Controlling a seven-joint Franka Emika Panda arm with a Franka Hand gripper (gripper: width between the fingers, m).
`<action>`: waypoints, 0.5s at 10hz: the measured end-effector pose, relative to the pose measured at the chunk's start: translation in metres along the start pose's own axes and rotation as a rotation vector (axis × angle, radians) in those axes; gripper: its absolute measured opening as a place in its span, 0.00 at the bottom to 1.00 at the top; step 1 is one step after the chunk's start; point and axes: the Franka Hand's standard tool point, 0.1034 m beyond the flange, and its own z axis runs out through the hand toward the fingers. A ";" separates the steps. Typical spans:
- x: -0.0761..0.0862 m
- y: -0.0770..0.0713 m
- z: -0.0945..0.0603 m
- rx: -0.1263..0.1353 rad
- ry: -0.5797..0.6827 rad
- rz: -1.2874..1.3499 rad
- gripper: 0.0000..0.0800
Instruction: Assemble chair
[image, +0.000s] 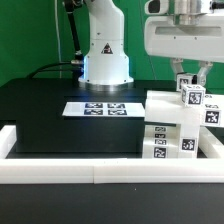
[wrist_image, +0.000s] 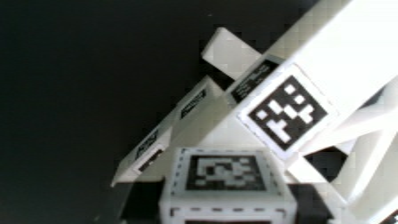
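Observation:
In the exterior view, my gripper (image: 193, 86) hangs at the right, shut on a small white tagged post (image: 192, 97). The post's lower end meets the top of the partly built chair (image: 166, 125), a stack of white tagged slabs and blocks beside the right rail. In the wrist view the post's tagged end (wrist_image: 222, 176) sits between my dark fingers (wrist_image: 313, 196). My gripper (wrist_image: 224, 203) is closed on its sides. Beyond it lie slanted white chair slabs, one with a large tag (wrist_image: 285, 106). Whether the post is seated in the chair, I cannot tell.
The marker board (image: 98, 108) lies flat on the black table (image: 50, 120) before the robot base (image: 106, 55). A long white border rail (image: 100, 172) runs along the front and turns up the exterior view's left side (image: 8, 142).

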 end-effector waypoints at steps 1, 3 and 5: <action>-0.001 0.000 0.000 0.001 -0.003 0.076 0.36; -0.002 -0.001 0.000 0.003 -0.008 0.147 0.36; -0.003 -0.001 0.000 0.004 -0.009 0.136 0.36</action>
